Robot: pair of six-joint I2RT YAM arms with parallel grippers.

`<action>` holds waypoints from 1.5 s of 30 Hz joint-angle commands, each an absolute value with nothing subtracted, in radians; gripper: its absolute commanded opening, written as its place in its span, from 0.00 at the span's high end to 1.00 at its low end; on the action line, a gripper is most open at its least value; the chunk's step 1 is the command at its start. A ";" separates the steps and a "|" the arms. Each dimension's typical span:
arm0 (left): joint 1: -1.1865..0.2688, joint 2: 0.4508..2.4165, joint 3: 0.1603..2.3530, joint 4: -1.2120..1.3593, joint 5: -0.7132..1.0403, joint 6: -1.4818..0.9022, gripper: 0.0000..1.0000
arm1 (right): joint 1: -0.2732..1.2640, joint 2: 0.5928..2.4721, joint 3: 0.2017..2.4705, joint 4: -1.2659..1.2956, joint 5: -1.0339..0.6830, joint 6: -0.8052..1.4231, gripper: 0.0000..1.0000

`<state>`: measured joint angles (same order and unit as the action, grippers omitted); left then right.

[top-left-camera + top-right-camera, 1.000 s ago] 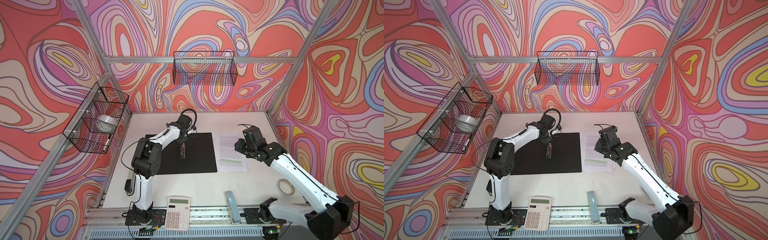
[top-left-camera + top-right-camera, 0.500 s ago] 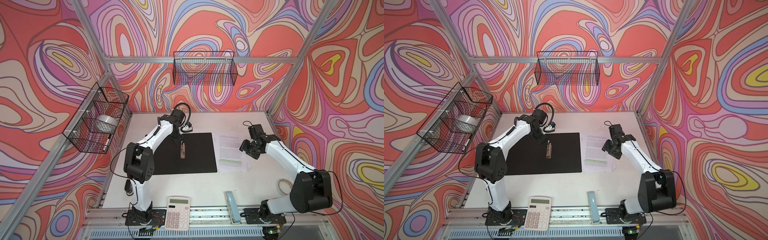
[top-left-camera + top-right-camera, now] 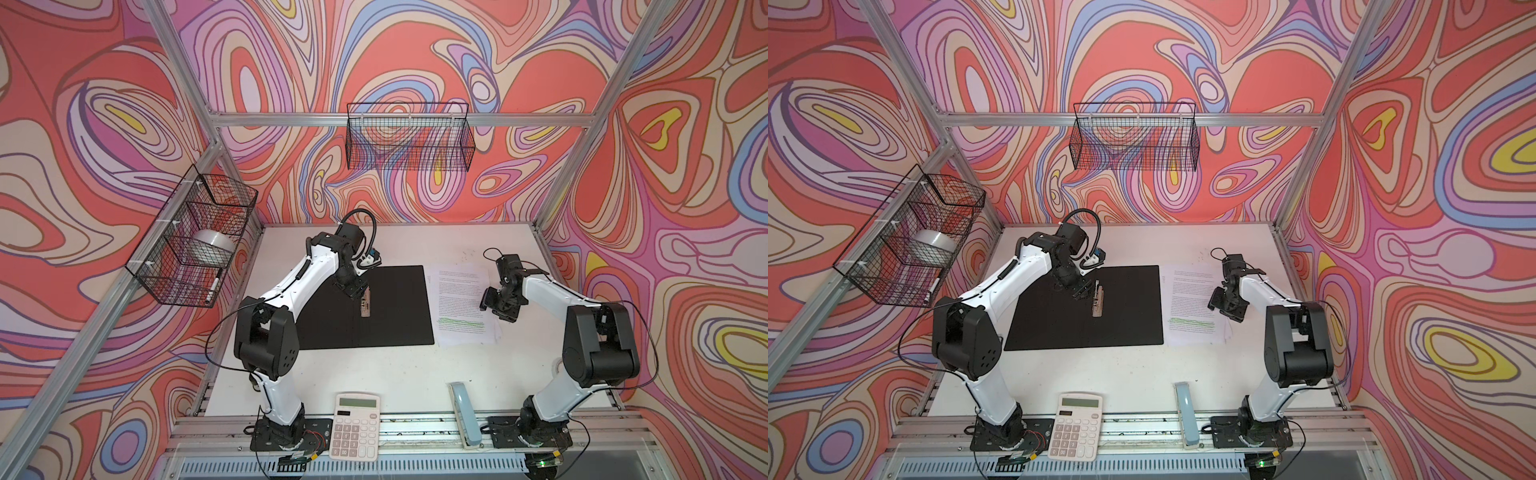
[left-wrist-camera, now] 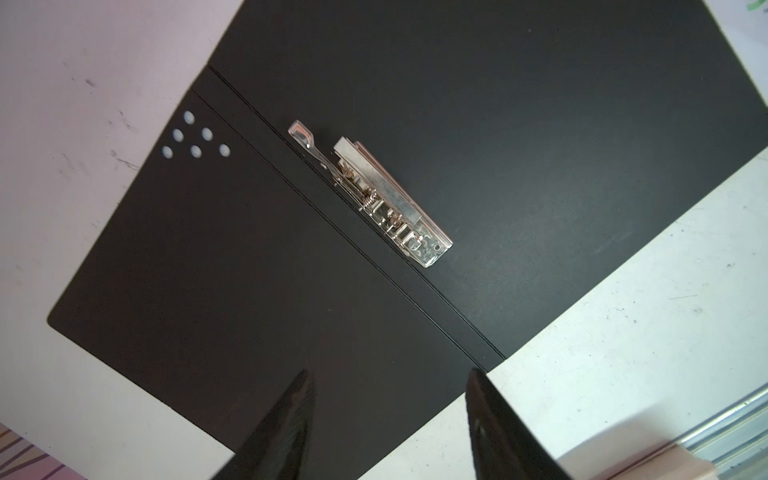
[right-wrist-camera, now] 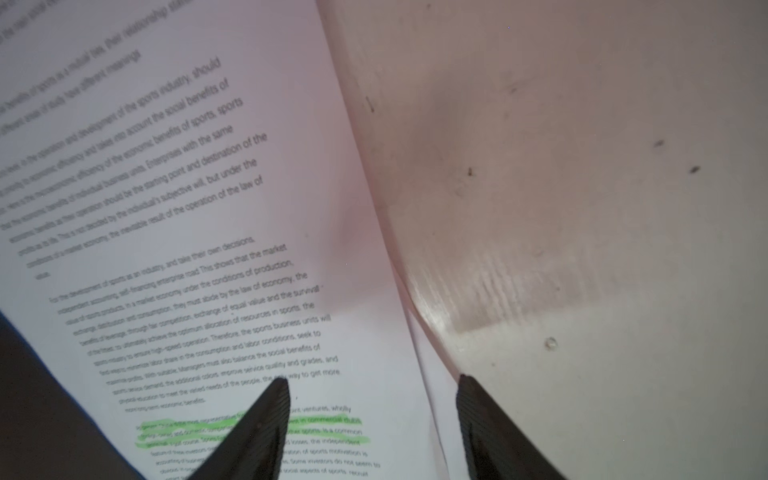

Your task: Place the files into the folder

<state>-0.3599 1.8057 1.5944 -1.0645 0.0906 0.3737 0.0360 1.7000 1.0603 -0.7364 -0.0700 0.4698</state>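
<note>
White table (image 3: pixel 374 365), surface scuffed. One folder (image 3: pixel 395 320) lies open and flat at centre, black inside up. The files (image 3: pixel 461 291) lie flat just beside its right edge, print up. A calculator (image 3: pixel 355 424) and a pale blue bar (image 3: pixel 465 415) sit at the front edge, well apart.

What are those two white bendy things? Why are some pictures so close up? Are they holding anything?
They are two robot arms, the left arm and the right arm, standing at a white table. Two pictures look down from above on the whole scene. The two close-up ones come from small cameras on each arm's wrist, so you see its black jaws. On the table lie an open black folder with a metal clip, printed files beside it, and a calculator. Both pairs of jaws are open and hold nothing: the left over the folder, the right over the files' edge.
</note>
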 commanded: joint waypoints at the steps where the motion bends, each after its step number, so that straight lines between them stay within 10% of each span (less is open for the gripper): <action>1: -0.346 1.769 1.579 -1.093 0.122 0.353 0.41 | 0.030 1.742 1.077 -0.714 -0.084 0.419 0.33; 16: -0.331 1.753 1.530 -1.080 0.149 0.331 0.42 | 0.031 1.830 1.102 -0.713 -0.074 0.368 0.51; 30: -0.328 1.739 1.511 -1.074 0.157 0.326 0.42 | 0.030 1.751 1.110 -0.727 -0.022 0.354 0.99; 34: -0.328 1.741 1.514 -1.075 0.169 0.323 0.42 | 0.031 1.719 1.129 -0.758 0.018 0.347 1.00; 39: -0.333 1.759 1.558 -1.114 0.309 0.323 0.41 | 0.031 1.680 1.133 -0.789 -0.019 0.381 0.66; 45: -0.457 1.885 1.735 -1.117 0.391 0.240 0.39 | 0.027 1.656 1.109 -0.801 -0.136 0.439 0.56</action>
